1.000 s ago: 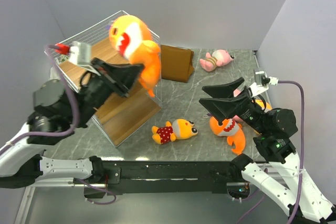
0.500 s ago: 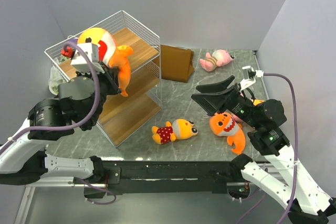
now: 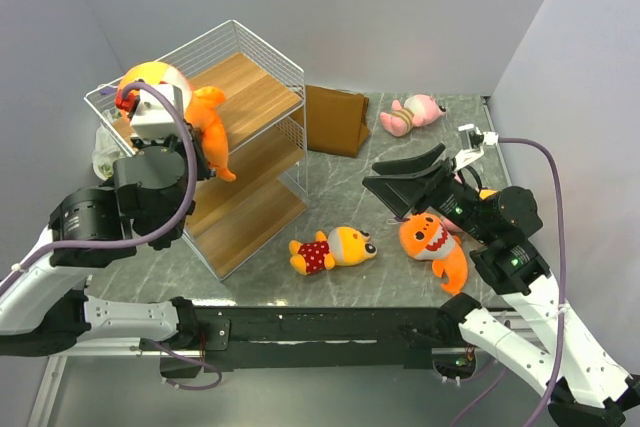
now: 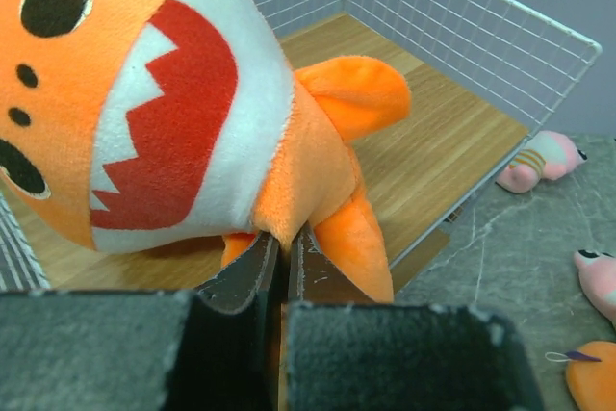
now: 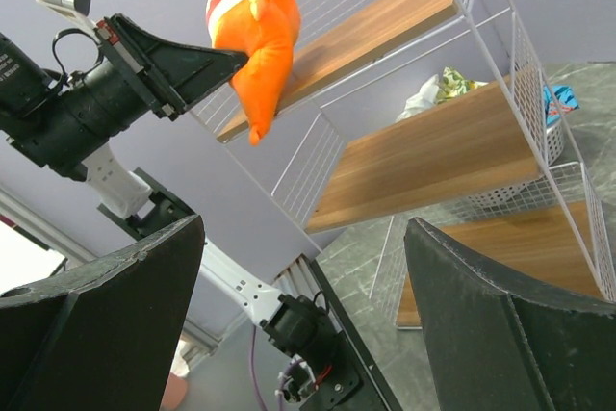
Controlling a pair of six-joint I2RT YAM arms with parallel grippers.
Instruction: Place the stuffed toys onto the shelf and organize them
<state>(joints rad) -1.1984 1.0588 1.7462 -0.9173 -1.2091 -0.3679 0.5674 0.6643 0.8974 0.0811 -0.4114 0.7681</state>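
Note:
My left gripper (image 4: pixel 284 243) is shut on the underside of a big orange shark (image 4: pixel 164 113) and holds it over the top board of the shelf (image 4: pixel 452 141), near its left back corner. The shark (image 3: pixel 205 119) and shelf (image 3: pixel 255 97) also show in the top view. My right gripper (image 3: pixel 395 187) is open and empty, raised above the table right of the shelf. The second shark (image 3: pixel 432 240) lies under it. A small orange-headed toy in red dotted clothes (image 3: pixel 330 249) lies at front centre. A pink toy (image 3: pixel 412 112) lies at the back right.
A brown folded bag (image 3: pixel 335 119) stands just right of the shelf. A crumpled bag (image 5: pixel 438 91) sits just left of the shelf. A second pink toy (image 4: pixel 597 281) lies near the right arm. Grey walls close in the left, back and right.
My left arm has carried the shark left and down, from in front of the shelf to over its top board. My right gripper has shifted slightly left, still open.

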